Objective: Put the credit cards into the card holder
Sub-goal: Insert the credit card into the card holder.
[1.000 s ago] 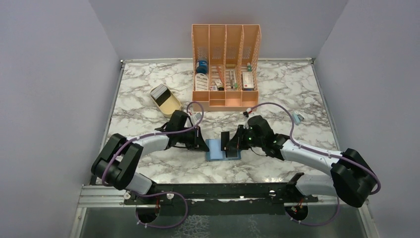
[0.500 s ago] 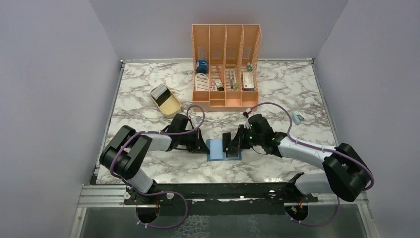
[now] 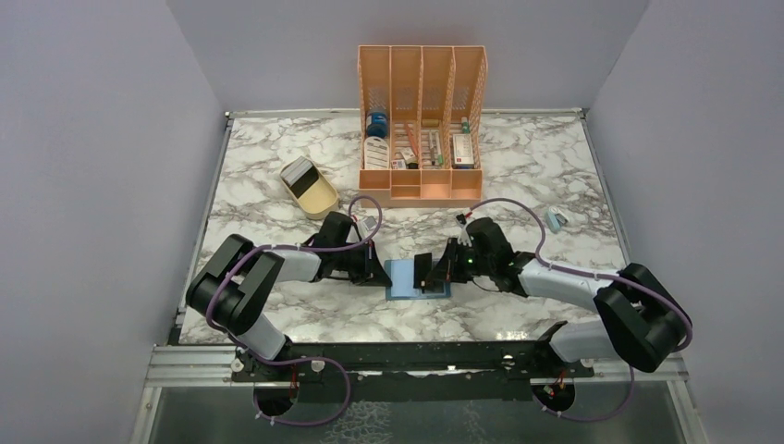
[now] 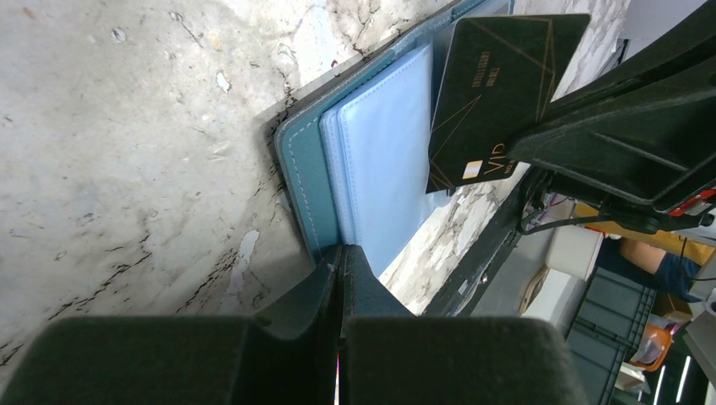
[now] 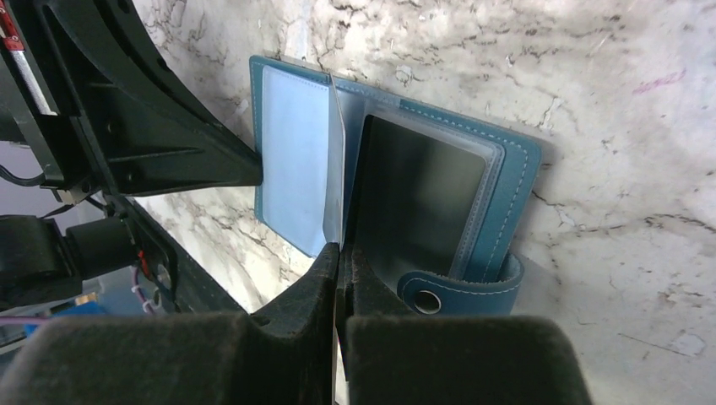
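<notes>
Midway: R fingers [image 5: 342,270] pinch a black card [image 4: 498,84] over the open holder [image 5: 291,160], L fingers [image 4: 333,278] shut, empty, at its edge; other cards [image 3: 298,173] seem to wait in tray [image 3: 324,205], tabletop's [image 3: 555,166] far-left.

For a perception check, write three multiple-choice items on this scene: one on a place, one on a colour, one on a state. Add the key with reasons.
1. Where does the teal-blue folding card holder lie? A. Held in the air. B. On the marble table between the left gripper and right gripper. C. In a drawer.
2. What colour is the thin rectangular card in the right gripper? A. White. B. Red. C. Black with gold lines.
3. How is the card holder? A. Open, pale-blue inside up. B. Snapped shut. C. Standing on edge.
Key: B, top view shows it flat between them; C, left wrist view shows that face; A, both wrist views show its sleeves.
</notes>
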You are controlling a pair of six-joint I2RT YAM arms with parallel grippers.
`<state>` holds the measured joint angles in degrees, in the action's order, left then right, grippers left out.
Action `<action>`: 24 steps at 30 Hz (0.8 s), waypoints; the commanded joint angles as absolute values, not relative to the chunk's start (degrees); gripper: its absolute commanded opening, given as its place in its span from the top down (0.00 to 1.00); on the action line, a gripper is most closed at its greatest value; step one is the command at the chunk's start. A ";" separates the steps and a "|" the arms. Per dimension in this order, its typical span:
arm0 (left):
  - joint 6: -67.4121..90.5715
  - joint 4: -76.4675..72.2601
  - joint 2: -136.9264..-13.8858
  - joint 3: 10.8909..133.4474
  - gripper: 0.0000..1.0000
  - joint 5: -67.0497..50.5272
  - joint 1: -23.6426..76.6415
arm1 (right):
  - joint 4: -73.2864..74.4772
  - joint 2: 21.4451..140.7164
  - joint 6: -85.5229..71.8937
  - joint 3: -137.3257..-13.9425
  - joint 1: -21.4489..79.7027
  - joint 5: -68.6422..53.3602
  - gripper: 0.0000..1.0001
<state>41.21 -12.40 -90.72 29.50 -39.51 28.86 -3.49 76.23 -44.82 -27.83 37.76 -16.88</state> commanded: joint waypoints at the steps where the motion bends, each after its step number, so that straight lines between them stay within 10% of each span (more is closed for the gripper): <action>1: 39.67 -11.32 -91.11 29.05 0.99 -37.39 29.18 | -6.73 77.77 -46.97 -25.67 37.70 -20.39 0.99; 24: 38.76 -9.59 -90.69 29.40 0.99 -36.27 29.22 | -2.59 76.32 -49.88 -24.39 37.44 -18.81 0.99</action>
<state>40.56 -12.21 -90.70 29.50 -39.38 28.88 -5.37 77.17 -49.87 -25.63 37.76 -19.81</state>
